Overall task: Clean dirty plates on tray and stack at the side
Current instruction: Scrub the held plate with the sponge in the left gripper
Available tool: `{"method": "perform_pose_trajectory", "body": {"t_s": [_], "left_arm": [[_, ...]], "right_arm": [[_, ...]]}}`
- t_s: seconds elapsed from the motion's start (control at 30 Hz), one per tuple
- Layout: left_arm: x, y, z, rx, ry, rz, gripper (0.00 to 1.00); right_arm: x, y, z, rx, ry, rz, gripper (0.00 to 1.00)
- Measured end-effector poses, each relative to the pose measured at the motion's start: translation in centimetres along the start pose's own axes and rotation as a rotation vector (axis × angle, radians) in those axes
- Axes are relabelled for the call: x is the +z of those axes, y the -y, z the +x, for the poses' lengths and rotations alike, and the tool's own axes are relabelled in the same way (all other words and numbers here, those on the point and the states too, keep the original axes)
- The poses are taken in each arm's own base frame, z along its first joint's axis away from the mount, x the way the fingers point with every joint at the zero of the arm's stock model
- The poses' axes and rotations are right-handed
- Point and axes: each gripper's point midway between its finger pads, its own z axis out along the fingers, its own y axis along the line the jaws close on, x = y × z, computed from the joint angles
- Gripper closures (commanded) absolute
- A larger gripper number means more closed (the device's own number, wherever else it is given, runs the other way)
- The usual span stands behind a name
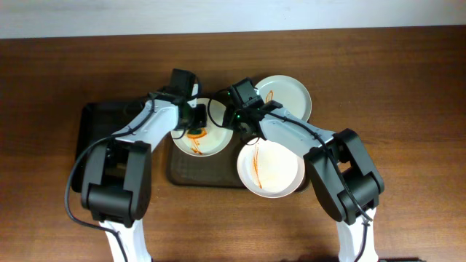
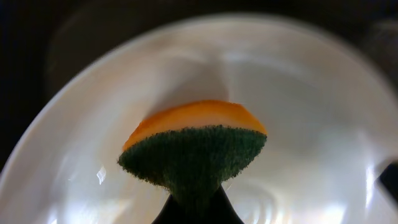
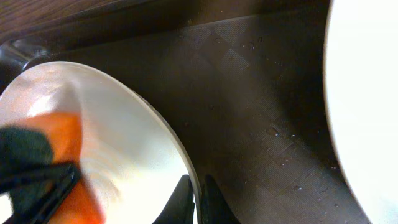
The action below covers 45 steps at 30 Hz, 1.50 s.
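Observation:
A white plate (image 1: 211, 142) with orange-red streaks lies on the left part of the dark brown tray (image 1: 191, 173). My left gripper (image 1: 195, 129) is shut on an orange and green sponge (image 2: 196, 143), which presses on this plate (image 2: 298, 124). My right gripper (image 1: 238, 122) is shut on the plate's right rim, one finger on each side of it (image 3: 198, 199). A second white plate (image 1: 271, 169) with orange streaks sits at the tray's front right. A third white plate (image 1: 287, 94) lies at the back right.
A smaller black tray (image 1: 98, 124) lies to the left of the brown tray. The wooden table (image 1: 408, 87) surrounds everything. In the right wrist view the textured tray (image 3: 261, 124) runs between the held plate (image 3: 137, 149) and the second white plate (image 3: 367, 93).

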Motion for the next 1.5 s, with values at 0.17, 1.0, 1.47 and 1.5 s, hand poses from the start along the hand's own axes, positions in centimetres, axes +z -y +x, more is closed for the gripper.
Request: {"method": "perform_pose_trajectory", "body": {"t_s": [0.17, 1.0, 1.47, 1.5], "left_arm": [[0.3, 0.5, 0.4, 0.009, -0.003, -0.077, 1.0], [-2.1, -6.2, 5.1, -0.104, -0.081, -0.516, 1.0], [-0.3, 2.1, 4.9, 0.295, -0.157, 0.061, 1.0], [-0.4, 2.3, 5.3, 0.29, -0.173, 0.074, 1.0]], "right_arm": [[0.0, 0.0, 0.0, 0.008, 0.0, 0.0, 0.96], [0.1, -0.3, 0.2, 0.01, -0.006, -0.012, 0.96], [0.1, -0.3, 0.3, 0.01, -0.008, -0.011, 0.96], [0.1, -0.3, 0.3, 0.009, -0.008, -0.011, 0.96]]}}
